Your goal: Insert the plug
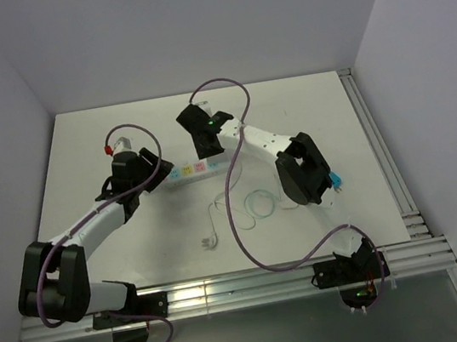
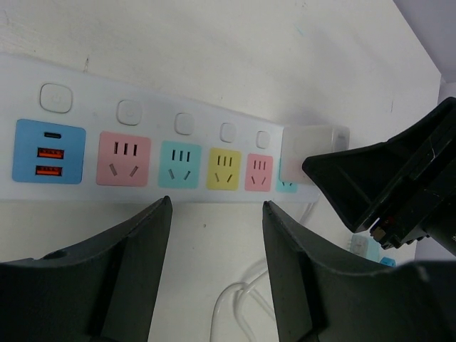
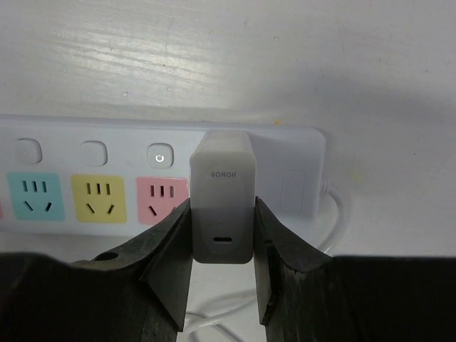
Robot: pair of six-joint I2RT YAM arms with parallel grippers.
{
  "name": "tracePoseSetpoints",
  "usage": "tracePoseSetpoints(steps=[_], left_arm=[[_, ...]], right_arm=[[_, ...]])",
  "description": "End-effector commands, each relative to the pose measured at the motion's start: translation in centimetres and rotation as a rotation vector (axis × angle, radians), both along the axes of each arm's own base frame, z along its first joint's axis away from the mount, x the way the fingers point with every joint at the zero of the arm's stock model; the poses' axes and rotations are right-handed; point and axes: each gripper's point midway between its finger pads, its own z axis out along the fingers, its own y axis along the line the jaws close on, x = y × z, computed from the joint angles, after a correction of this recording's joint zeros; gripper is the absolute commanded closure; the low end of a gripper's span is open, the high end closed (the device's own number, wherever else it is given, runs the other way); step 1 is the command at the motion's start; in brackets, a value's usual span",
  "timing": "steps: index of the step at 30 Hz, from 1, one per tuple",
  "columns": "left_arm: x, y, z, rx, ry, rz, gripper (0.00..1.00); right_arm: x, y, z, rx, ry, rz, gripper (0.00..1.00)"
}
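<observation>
Right pincer [image 3: 222, 206] is clenched on the white charger [image 3: 222, 178], 1 finger flat on each side, and there's the only lettering on show, "HONOR", printed across its face. Just below that sits a small USB-C port [image 3: 222, 239]. The charger stands directly over the last socket at the right end of the power strip [image 3: 288, 153], so everything turns on a straight push down into the strip. The strip's long axis runs left to right across the table [image 3: 214, 57], and the charger's own length lies across it. Are the pins fully home? Cannot tell from here. Beside it, the switch [image 3: 161, 156] carries a power symbol (no text). Left pincer [image 2: 216, 206] is released and grasps nothing, with its tips at the strip's near edge by the teal socket [image 2: 179, 164]. The right arm is plainly the nearer one.
</observation>
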Motion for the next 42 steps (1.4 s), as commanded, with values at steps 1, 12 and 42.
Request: tracePoseSetpoints(steps=[1, 12, 42], left_arm=[[0.1, 0.1, 1.6, -0.020, -0.045, 0.005, 0.40], [-0.4, 0.1, 1.7, -0.022, -0.046, 0.001, 0.40], [-3.4, -0.2, 6.8, -0.038, -0.139, -0.036, 0.38]], right_arm=[[-10.4, -7.1, -12.6, -0.329, 0.492, 0.050, 1.00], [-7.5, -5.2, -8.2, -0.230, 0.329, 0.023, 0.65], [-8.4, -16.5, 9.8, 0.088, -0.052, -0.358, 0.43]])
